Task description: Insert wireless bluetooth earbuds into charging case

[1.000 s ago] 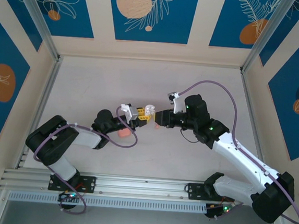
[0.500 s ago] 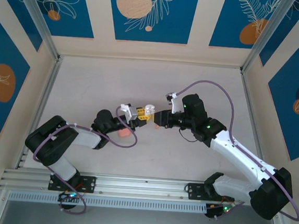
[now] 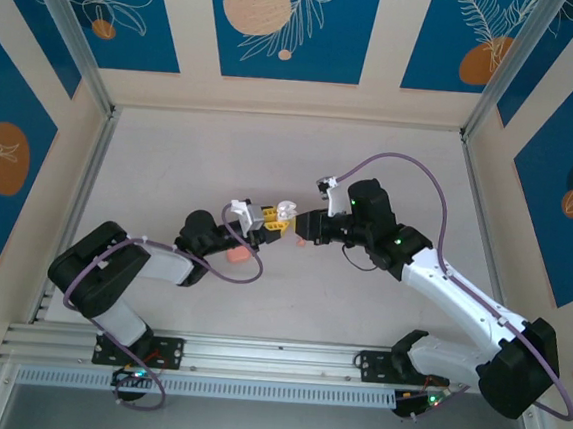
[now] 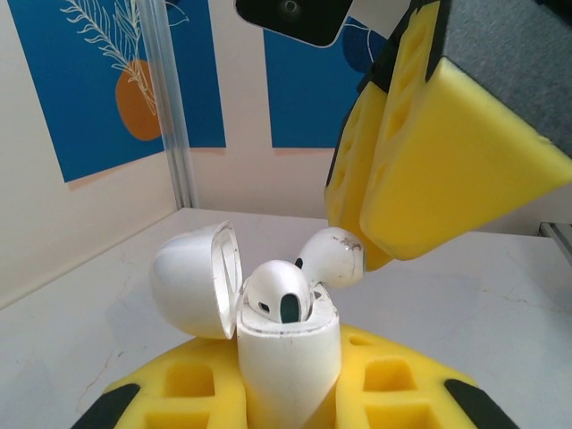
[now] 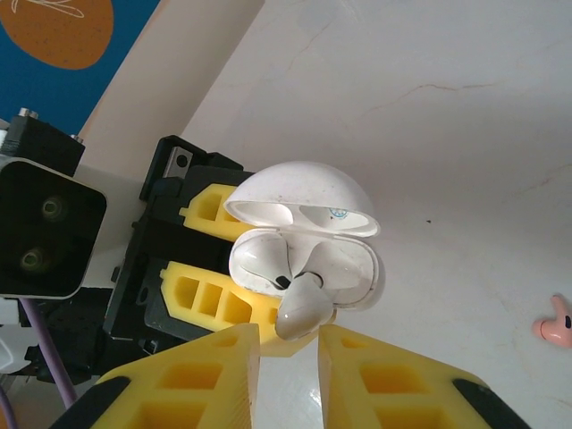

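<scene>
The charging case [image 4: 288, 353] is white here and stands upright with its lid [image 4: 192, 281] swung open. My left gripper [image 4: 286, 393] is shut on its body; from above, the case [image 3: 285, 210] sits at the left gripper [image 3: 271, 220] tips. One white earbud [image 4: 273, 290] sits in its slot, also visible as the earbud [image 5: 259, 259] from the right wrist. A second earbud [image 5: 299, 313] leans at the case [image 5: 349, 268] opening, stem end toward the empty slot. My right gripper [image 5: 289, 344] is closing on this earbud [image 4: 332, 256], just right of the case [image 3: 304, 226].
A salmon-pink rounded object [image 3: 238, 255] lies on the table beside the left arm's wrist. A tiny pink piece [image 3: 301, 243] lies under the right gripper and appears as a pink piece [image 5: 554, 323] at the right wrist view's edge. Patterned walls enclose the table.
The right gripper has edged left toward the case, and its jaws have narrowed. The left arm and case have stayed put.
</scene>
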You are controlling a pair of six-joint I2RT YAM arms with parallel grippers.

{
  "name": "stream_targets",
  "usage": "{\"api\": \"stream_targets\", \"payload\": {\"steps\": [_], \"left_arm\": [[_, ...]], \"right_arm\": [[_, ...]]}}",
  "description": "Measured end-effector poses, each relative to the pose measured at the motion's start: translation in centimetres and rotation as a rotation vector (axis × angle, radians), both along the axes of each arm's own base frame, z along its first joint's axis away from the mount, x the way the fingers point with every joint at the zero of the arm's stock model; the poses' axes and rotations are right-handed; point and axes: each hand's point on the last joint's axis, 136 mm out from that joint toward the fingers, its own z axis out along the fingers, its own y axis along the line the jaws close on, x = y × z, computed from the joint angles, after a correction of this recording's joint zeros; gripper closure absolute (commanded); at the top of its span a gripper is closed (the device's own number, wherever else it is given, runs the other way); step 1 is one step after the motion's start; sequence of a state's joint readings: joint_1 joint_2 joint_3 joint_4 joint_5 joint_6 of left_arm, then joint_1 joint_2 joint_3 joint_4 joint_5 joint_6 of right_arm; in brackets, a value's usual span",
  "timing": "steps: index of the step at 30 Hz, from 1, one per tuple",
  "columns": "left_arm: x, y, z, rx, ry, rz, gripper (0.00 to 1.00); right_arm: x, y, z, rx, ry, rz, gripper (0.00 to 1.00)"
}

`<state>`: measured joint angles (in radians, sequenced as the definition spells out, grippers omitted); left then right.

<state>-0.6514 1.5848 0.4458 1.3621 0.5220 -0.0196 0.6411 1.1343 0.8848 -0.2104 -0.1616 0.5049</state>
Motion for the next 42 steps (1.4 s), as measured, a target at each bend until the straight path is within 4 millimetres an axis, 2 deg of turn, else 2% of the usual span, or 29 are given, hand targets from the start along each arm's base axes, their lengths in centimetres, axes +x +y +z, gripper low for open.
{"api": "stream_targets", "payload": {"steps": [21, 42], "left_arm": [[-0.2, 0.1, 0.1, -0.002, -0.003, 0.000, 0.92], [-0.2, 0.2, 0.2, -0.002, -0.004, 0.000, 0.92]], "right_arm": [[0.5, -0.2, -0.5, -0.035, -0.005, -0.005, 0.80], [1.2, -0.7, -0.5, -0.050, -0.013, -0.027, 0.78]]}}
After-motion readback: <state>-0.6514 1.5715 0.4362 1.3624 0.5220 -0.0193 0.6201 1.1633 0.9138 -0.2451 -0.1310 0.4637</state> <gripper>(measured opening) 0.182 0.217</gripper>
